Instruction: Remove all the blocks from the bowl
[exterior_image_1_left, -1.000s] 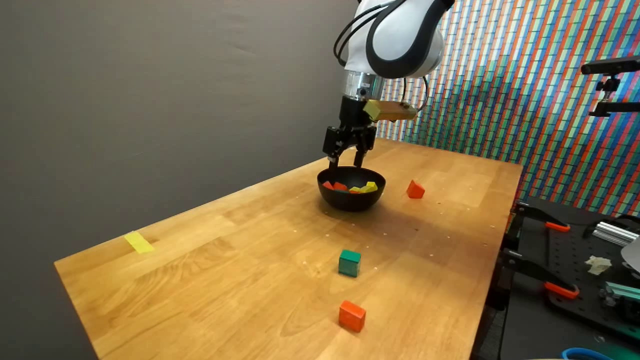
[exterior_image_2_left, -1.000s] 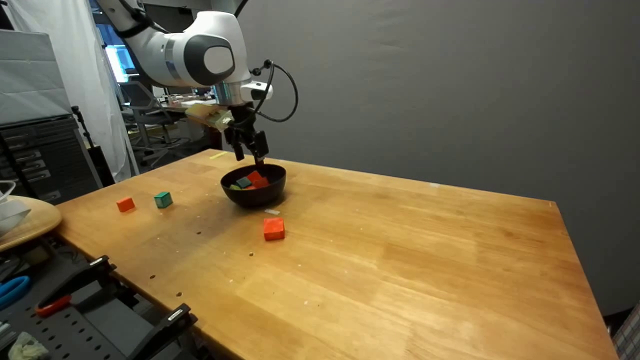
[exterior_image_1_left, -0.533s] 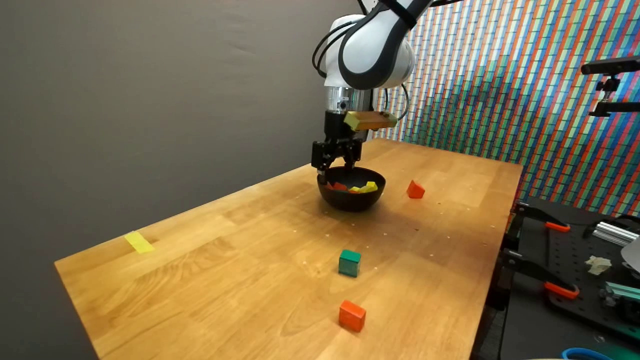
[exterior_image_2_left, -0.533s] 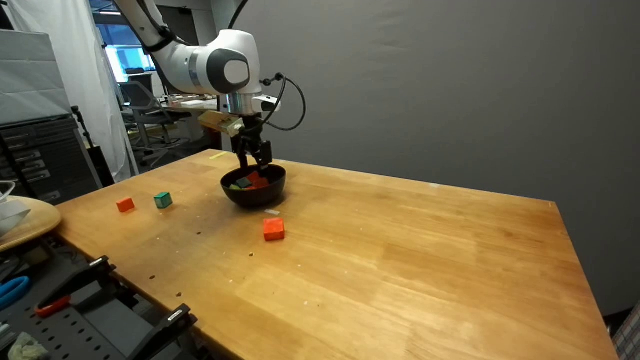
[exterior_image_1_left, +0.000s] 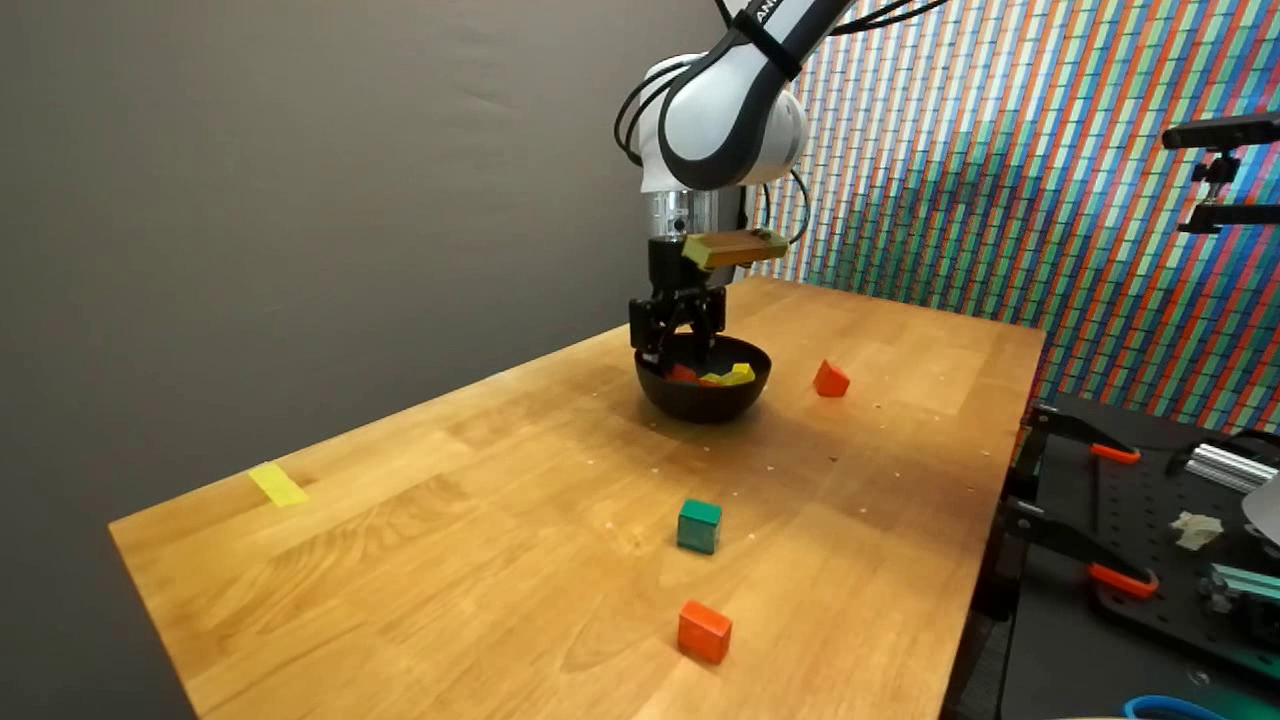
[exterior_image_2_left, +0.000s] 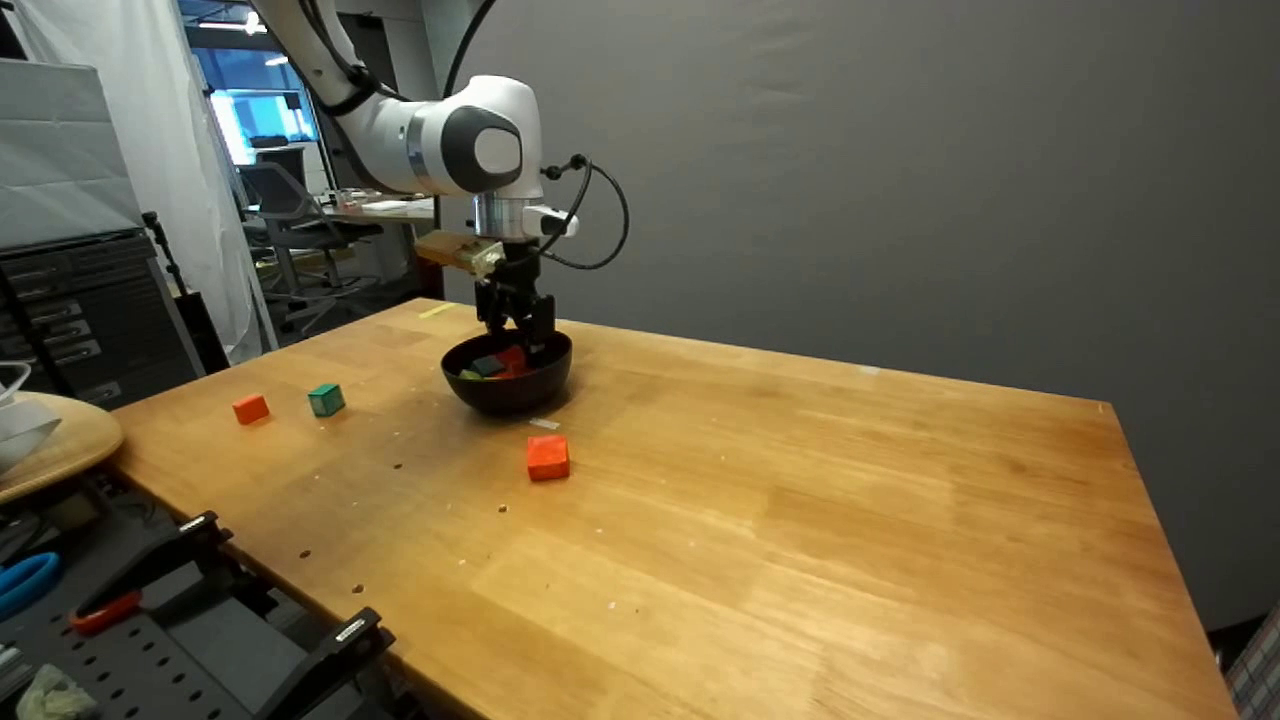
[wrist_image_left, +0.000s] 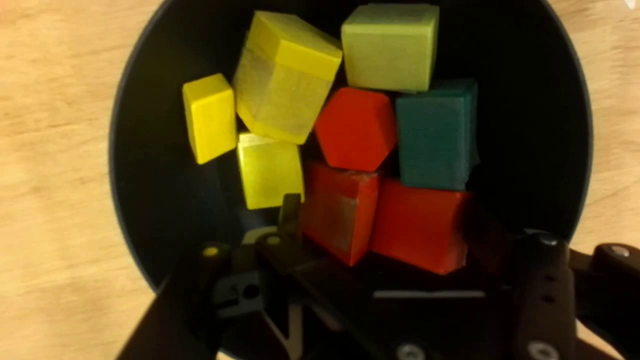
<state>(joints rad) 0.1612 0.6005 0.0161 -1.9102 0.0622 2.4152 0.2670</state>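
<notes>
1) Grasp step judged in hand
2) Gripper (wrist_image_left: 385, 210) seen spread wide, two red blocks (wrist_image_left: 417, 222) in bowl (exterior_image_1_left: 703, 405) framed between its jaws
3) Closing squarely, then lifting clear, judged to be needed

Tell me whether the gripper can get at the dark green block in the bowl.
Probably not without shifting: in the wrist view, the gripper straddles two red blocks, and the dark green block lies past them, outside its jaws. That block's top looks mostly uncovered, though.
</notes>
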